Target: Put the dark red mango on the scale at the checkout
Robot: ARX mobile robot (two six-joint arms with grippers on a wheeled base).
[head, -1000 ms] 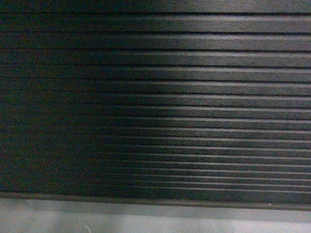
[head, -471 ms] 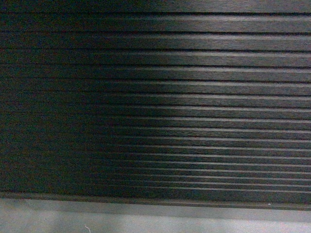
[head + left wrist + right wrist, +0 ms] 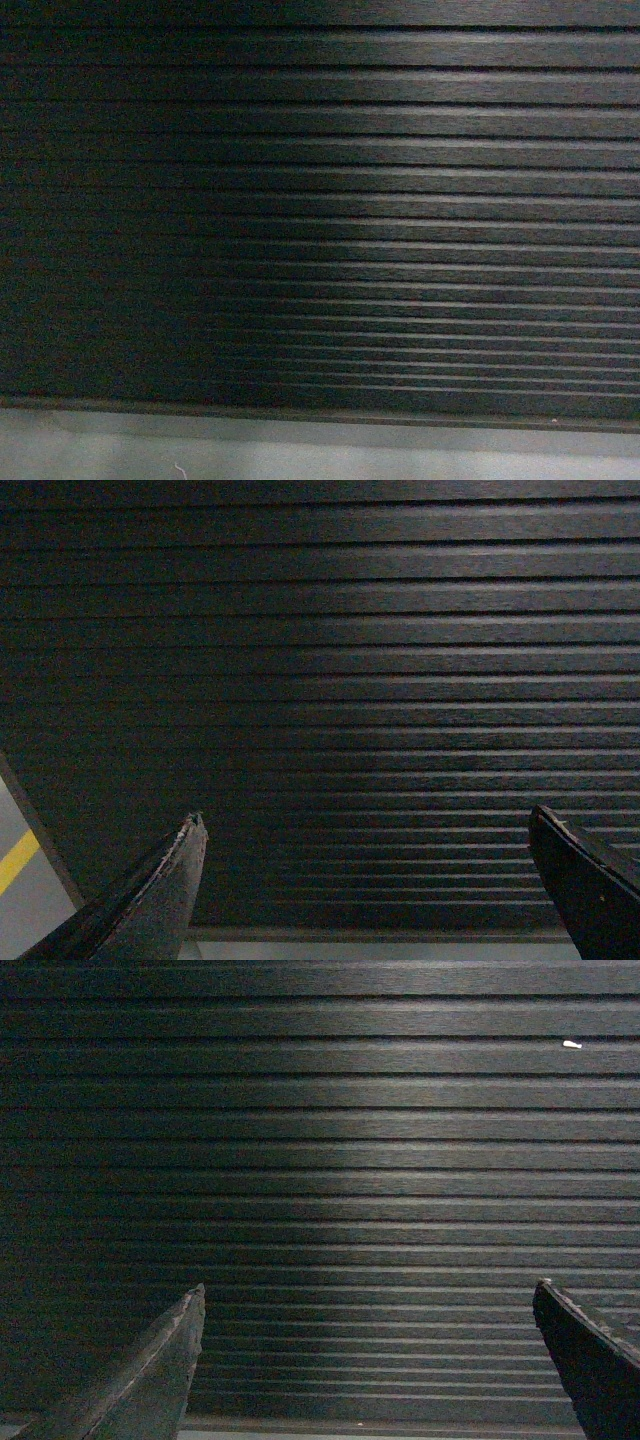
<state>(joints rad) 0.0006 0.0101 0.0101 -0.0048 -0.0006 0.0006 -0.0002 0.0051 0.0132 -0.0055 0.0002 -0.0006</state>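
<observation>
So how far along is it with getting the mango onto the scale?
Nothing looks done yet. All views show only the checkout's ribbed front; no mango or scale is visible. The left gripper and right gripper are open and empty. Finding, picking and placing the mango all remain.

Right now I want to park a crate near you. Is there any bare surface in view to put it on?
Hardly. The ribbed front of the checkout fills all three views. The only bare patches are the grey strip under it and a floor corner with a yellow line. The left gripper and right gripper are open, empty.
</observation>
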